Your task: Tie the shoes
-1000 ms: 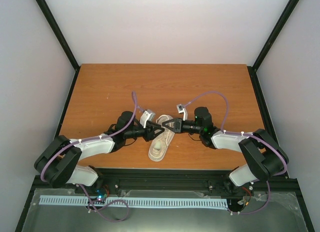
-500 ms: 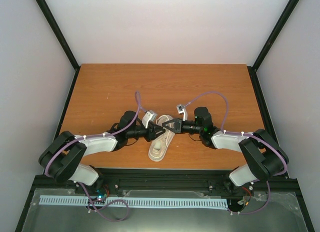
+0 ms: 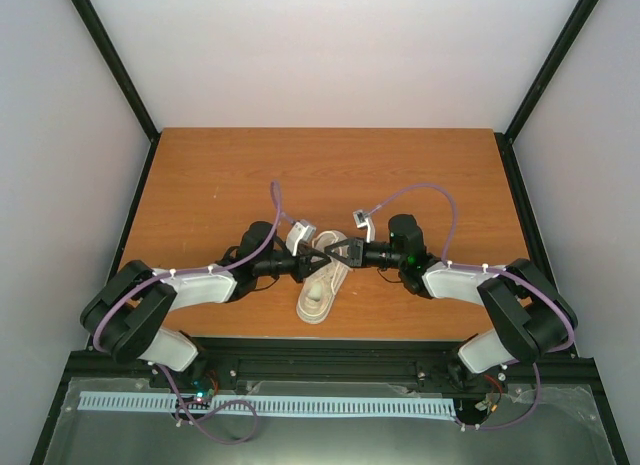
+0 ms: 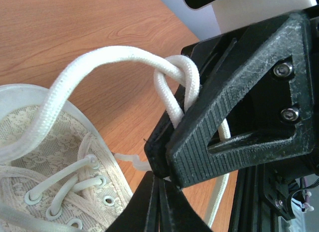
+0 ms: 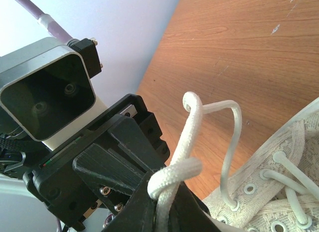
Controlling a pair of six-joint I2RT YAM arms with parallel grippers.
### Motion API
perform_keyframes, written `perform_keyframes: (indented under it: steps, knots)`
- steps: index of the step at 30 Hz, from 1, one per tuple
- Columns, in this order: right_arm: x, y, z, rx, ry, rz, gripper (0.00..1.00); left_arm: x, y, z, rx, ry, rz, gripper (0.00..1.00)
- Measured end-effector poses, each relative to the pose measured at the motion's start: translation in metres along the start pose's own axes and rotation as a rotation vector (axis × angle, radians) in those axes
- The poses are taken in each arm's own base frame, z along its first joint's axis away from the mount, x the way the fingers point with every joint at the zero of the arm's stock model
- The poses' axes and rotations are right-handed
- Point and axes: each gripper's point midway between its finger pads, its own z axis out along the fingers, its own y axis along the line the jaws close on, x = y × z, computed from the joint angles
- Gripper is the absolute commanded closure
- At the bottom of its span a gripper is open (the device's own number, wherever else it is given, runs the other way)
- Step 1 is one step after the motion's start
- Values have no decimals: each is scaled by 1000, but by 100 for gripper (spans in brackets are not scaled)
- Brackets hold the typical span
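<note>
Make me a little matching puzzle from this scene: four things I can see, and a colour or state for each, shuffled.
Things:
1. sneaker
2. white lace
3. right end effector
4. table

Descriptions:
a. brown wood
b. clamped shut on the white lace
c. cream fabric with eyelets
d. twisted around itself in the air

Pairs: 1-c, 2-d, 3-b, 4-a.

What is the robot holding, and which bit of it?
The right end effector pinches the white lace where its strands cross, by the sneaker. The left end effector is shut beside it; whether it grips lace cannot be told.
</note>
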Motion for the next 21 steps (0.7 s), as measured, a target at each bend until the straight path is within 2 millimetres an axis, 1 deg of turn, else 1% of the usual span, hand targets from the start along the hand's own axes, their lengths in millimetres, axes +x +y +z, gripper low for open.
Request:
perform_keyframes:
  steps: [3, 6, 10, 12, 14, 15, 16, 18, 20, 21]
  knots:
    - [0, 0, 0, 0, 0, -1, 94, -1, -1, 0, 2, -4, -6, 99]
    - [-1, 1, 0, -1, -3, -4, 92, -3, 0, -2, -9, -12, -5, 99]
    - [-2, 3, -2, 5, -8, -10, 84, -12, -2, -13, -50, -54, 9, 99]
    - [-1, 2, -2, 10, -6, -11, 74, -17, -3, -19, -69, -78, 18, 99]
    - [-1, 0, -2, 19, -3, -13, 72, -23, -5, -26, -89, -99, 24, 99]
    - [0, -1, -2, 25, -1, -11, 72, -24, -5, -28, -100, -106, 25, 99]
    - [0, -3, -3, 30, -1, -8, 75, -25, -5, -31, -111, -108, 24, 99]
    - [0, -5, -4, 39, 1, -5, 83, -25, -4, -34, -127, -109, 22, 99]
    - [-1, -6, -5, 44, -1, -10, 88, -23, -4, -36, -137, -100, 22, 99]
    - [-1, -5, -6, 45, -2, -11, 88, -21, -3, -36, -141, -93, 20, 99]
